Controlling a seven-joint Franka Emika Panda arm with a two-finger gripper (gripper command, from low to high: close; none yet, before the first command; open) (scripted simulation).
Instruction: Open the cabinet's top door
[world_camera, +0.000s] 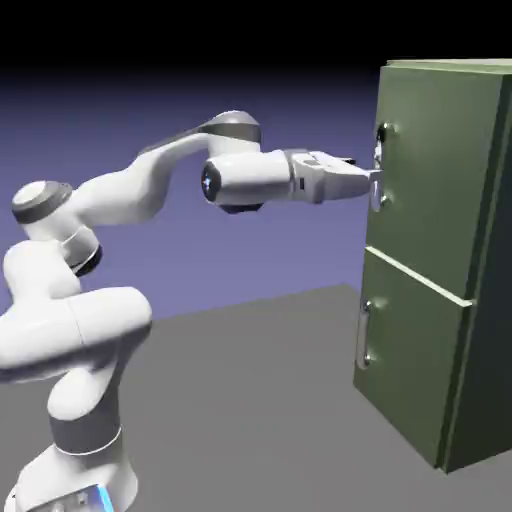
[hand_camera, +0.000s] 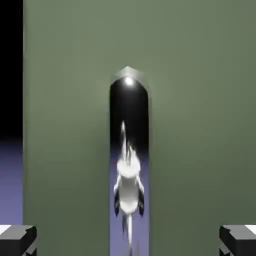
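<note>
Claw (world_camera: 368, 180): open, fingers spread either side of top door handle (hand_camera: 129, 165), not clamped.
Top door (world_camera: 430, 170): upper front of cabinet (world_camera: 480, 300), looks shut.
Cabinet: on table (world_camera: 260, 400), right of arm.
Lower door (world_camera: 415, 350): shut.

It was a rendered simulation: a bare grey table (world_camera: 250, 360), a flat blue-violet backdrop (world_camera: 200, 100), an olive cabinet (world_camera: 440, 260) ahead of the jaws.

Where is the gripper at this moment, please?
In the exterior view the gripper is at the top door's handle, on the cabinet; in the hand view the handle stands centred between its spread fingertips.
</note>
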